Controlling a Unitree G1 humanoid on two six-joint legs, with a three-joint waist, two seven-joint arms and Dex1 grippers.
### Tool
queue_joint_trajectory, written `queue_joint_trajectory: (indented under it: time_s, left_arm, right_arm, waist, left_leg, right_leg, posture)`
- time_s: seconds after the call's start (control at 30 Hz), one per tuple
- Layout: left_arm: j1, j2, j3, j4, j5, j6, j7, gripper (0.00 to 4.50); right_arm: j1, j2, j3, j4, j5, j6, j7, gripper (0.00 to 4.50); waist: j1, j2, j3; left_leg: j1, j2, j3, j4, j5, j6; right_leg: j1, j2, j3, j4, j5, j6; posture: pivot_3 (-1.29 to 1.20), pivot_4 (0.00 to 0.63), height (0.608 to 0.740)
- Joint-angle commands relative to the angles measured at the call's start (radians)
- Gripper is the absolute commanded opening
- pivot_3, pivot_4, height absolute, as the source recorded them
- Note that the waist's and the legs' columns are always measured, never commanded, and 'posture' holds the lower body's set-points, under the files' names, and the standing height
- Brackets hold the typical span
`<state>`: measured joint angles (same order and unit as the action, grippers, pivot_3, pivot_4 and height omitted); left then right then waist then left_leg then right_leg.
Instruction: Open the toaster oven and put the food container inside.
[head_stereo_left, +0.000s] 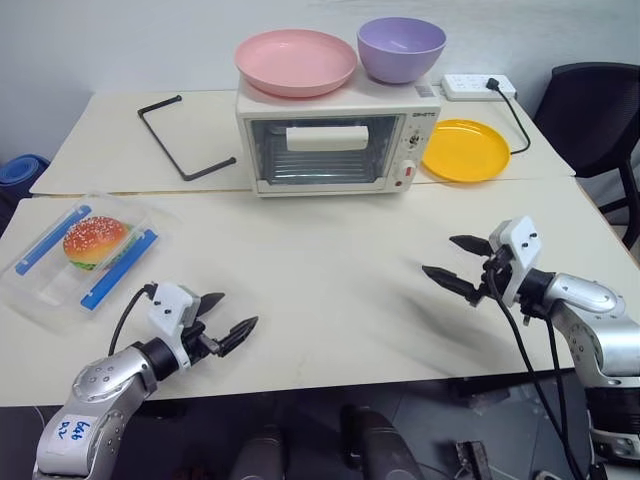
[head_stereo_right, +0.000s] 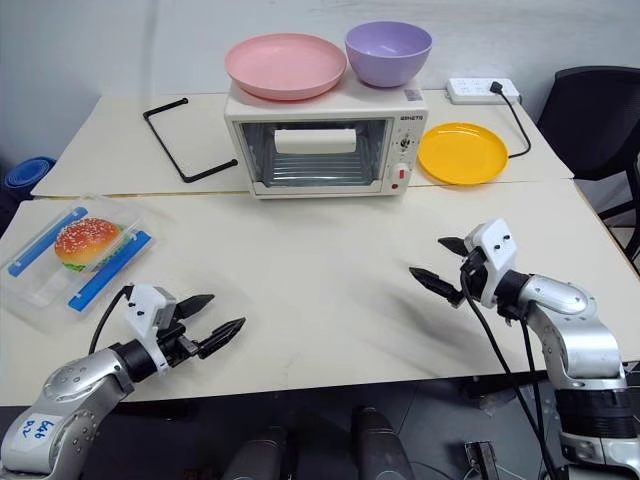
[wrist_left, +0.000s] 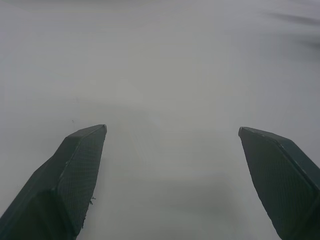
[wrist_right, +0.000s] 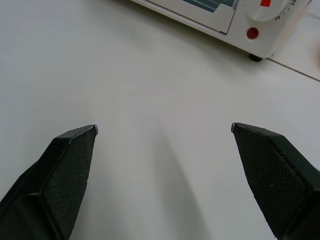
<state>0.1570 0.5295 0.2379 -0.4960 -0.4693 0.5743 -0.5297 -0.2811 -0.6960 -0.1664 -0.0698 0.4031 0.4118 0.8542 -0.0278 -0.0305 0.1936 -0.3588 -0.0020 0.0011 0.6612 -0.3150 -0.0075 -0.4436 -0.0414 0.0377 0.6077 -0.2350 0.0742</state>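
The cream-white toaster oven (head_stereo_left: 335, 147) stands at the back middle of the table, its glass door shut with the white bar handle across it. Far left on the table lies the clear food container (head_stereo_left: 85, 250), blue strips on two sides and a sesame-bun burger inside. My left gripper (head_stereo_left: 232, 318) hovers open over the near left table, to the right of the container and apart from it. Over the right side my right gripper (head_stereo_left: 448, 258) is open and empty, well in front of the oven. The oven's lower corner with the red button (wrist_right: 252, 33) shows in the right wrist view.
A pink plate (head_stereo_left: 296, 61) and a purple bowl (head_stereo_left: 401, 48) rest on top of the oven. A yellow plate (head_stereo_left: 466, 150) lies to its right, a power strip (head_stereo_left: 478, 86) behind. A black wire frame (head_stereo_left: 180, 140) lies back left. A black chair (head_stereo_left: 596, 110) stands at the far right.
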Motion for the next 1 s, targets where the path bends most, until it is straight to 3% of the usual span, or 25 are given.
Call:
queue_joint_trajectory:
  time_s: [0.03, 0.37, 0.53, 0.77, 1.0]
  left_arm:
    - [-0.027, 0.015, 0.04, -0.005, 0.007, -0.023, 0.014, 4.5]
    - [-0.083, 0.02, 0.085, -0.006, -0.019, -0.001, 0.035, 4.5]
    - [-0.206, 0.048, 0.095, -0.023, -0.132, 0.076, -0.003, 4.5]
    - [-0.441, 0.085, 0.166, -0.038, -0.33, 0.233, 0.06, 4.5]
    - [-0.546, 0.138, 0.147, -0.028, -0.364, 0.242, 0.059, 4.5]
  right_arm:
    - [-0.016, 0.002, -0.012, -0.014, 0.002, -0.021, -0.005, 4.48]
    - [-0.082, 0.062, -0.02, -0.004, 0.063, 0.055, -0.035, 4.48]
    - [-0.223, 0.137, -0.001, 0.042, 0.1, 0.12, -0.077, 4.48]
    - [-0.512, 0.252, 0.047, 0.311, 0.02, 0.088, -0.163, 4.48]
    - [-0.646, 0.32, 0.102, 0.457, -0.037, 0.01, -0.118, 4.48]
  waist:
    - [0.0, 0.0, 0.0]
    - [-0.002, 0.0, 0.0]
    - [-0.001, 0.0, 0.0]
    - [-0.004, 0.0, 0.0]
    - [-0.003, 0.0, 0.0]
  left_leg:
    - [0.0, 0.0, 0.0, 0.0, 0.0, 0.0]
    - [0.0, 0.0, 0.0, 0.0, 0.0, 0.0]
    - [0.001, 0.0, 0.0, 0.0, 0.0, 0.0]
    - [0.0, 0.0, -0.001, 0.0, 0.0, -0.001]
    - [-0.005, 0.001, -0.003, -0.001, -0.001, -0.002]
  right_leg:
    - [0.0, 0.0, 0.0, 0.0, 0.0, 0.0]
    - [0.0, -0.001, -0.001, 0.0, 0.0, 0.0]
    - [0.0, -0.001, -0.001, 0.001, 0.0, 0.0]
    - [-0.001, -0.001, -0.002, 0.003, 0.001, 0.001]
    - [-0.003, -0.001, -0.003, 0.002, 0.001, 0.001]
  posture:
    - [0.0, 0.15, 0.74]
    - [0.0, 0.15, 0.74]
    - [0.0, 0.15, 0.74]
    - [0.0, 0.15, 0.74]
    - [0.0, 0.15, 0.74]
